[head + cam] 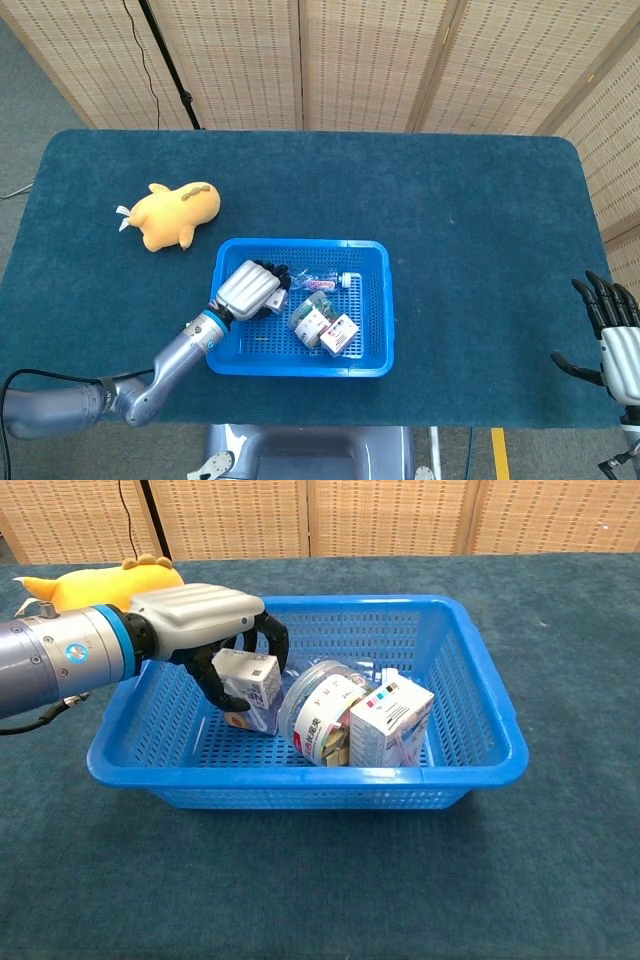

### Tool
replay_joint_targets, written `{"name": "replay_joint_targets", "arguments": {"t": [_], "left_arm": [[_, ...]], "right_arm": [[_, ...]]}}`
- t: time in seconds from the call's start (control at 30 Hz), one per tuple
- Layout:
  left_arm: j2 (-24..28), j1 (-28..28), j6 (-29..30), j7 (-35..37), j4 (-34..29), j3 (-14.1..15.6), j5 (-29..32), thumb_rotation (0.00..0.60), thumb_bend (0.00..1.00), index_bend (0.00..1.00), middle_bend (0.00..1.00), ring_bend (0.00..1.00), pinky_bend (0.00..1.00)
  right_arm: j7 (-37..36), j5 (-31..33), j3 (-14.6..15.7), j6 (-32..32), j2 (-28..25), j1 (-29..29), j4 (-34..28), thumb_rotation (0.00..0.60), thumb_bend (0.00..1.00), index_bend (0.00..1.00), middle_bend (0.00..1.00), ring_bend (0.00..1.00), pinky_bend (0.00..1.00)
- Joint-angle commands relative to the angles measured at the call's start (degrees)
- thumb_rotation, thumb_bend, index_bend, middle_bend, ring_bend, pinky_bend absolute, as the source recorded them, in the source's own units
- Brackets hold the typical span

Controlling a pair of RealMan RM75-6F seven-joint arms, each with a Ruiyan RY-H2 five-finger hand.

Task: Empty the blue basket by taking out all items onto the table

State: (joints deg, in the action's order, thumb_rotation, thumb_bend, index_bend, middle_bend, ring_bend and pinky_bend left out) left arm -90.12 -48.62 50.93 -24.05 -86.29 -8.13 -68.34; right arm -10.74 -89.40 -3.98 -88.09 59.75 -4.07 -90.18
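Note:
The blue basket sits at the table's front middle. Inside it my left hand has its fingers curled around a small white carton, which still stands on the basket floor. Beside the carton lie a clear round jar, a white box with a red-and-black label and a clear bottle at the back. My right hand hovers open at the table's front right edge, far from the basket.
A yellow plush toy lies on the table to the left behind the basket. Blue cloth covers the table. Wicker screens stand behind the table.

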Motion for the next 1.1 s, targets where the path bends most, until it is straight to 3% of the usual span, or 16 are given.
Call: {"name": "replay_joint_targets", "arguments": {"t": [0.03,0.3,0.53,0.87,1.1], "left_arm": [[-0.01,0.73,2.28,2.53,-0.10,-0.54,-2.12,0.600,0.35,0.62,0.46,0.48,0.51],[8.25,2.69,9.09,9.44,-8.15,-3.92,-8.42,0.600,0.35,0.62,0.46,0.48,0.51],[16.07,4.58,10.56,12.16,-11.81,-5.74,-7.69,0.600,0.35,0.62,0.46,0.48,0.51],[18.74,6.34,10.94,18.03,-9.13,-4.13,-10.15,0.600,0.35,0.62,0.46,0.48,0.51],[19.58,8.39,9.06,19.06,-1.10,-2.90,-5.38,0.600,0.35,0.62,0.46,0.48,0.51]], "right_arm": [[-0.06,-0.08,0.03,-0.15,-0.03,0.07,-0.04,0.600,0.00,0.00,0.00,0.00,0.00],[-0.07,-0.24,0.08,-0.32,-0.13,0.14,-0.28,0.600,0.00,0.00,0.00,0.00,0.00],[0.31,-0.66,0.24,-0.44,-0.05,0.13,-0.57,0.600,0.00,0.00,0.00,0.00,0.00],[1.14,-0.92,0.48,-0.49,0.05,0.22,-1.04,0.600,0.00,0.00,0.00,0.00,0.00],[0.67,-0.87,0.53,-0.31,-0.06,0.18,-0.89,0.600,0.00,0.00,0.00,0.00,0.00]]}}
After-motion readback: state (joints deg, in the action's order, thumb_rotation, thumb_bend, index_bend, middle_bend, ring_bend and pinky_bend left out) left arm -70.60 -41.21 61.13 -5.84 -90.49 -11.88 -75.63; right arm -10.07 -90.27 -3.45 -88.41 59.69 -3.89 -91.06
